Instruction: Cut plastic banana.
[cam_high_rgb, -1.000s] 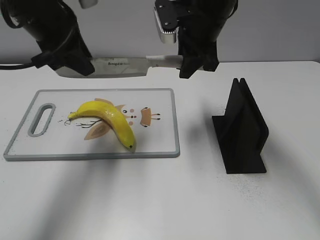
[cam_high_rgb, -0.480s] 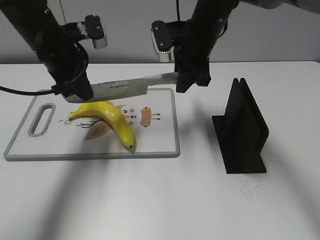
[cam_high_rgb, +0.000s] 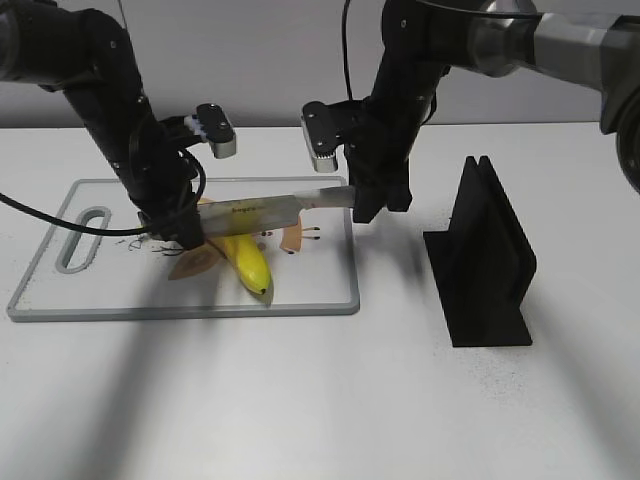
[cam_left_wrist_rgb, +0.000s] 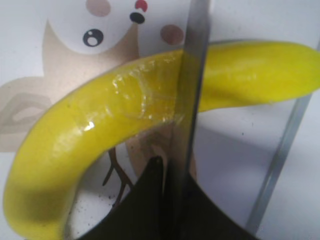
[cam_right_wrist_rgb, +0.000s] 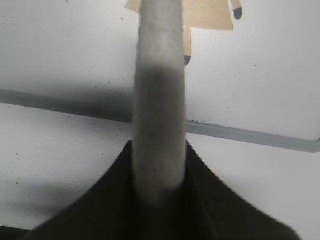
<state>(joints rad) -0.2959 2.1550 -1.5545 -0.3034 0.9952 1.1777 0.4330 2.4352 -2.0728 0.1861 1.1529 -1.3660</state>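
Pressing down on the banana (cam_high_rgb: 245, 262) is a knife (cam_high_rgb: 270, 208), held by 2 grippers at once. The right gripper (cam_high_rgb: 378, 200) pinches the knife handle (cam_right_wrist_rgb: 159, 100), jaws tight on it. The left gripper (cam_high_rgb: 180, 228) is at the blade tip end; its jaws seem to clamp the blade (cam_left_wrist_rgb: 192, 100), but I can't tell for sure, as only a dark bit shows in the left wrist view.

The banana lies on the cutting board (cam_high_rgb: 60, 300), near the middle, over a cartoon picture. Off to the right stands a black knife stand (cam_high_rgb: 485, 255), well apart from the board.

The banana is plastic, so prob light, hard and smooth. It could slip or roll under the blade. It likely splits at a joint, not by real cutting. No need to grab it; just push straight down w/ the knife.

The left wrist view shows the blade edge touching the banana's top, approx mid-length, w/ a shiny patch beside it. The outside view hides that spot behind the blade. Only the outside view shows both arms and the stand. The right wrist view shows just the handle, the board's edge and a bit of the cartoon picture.
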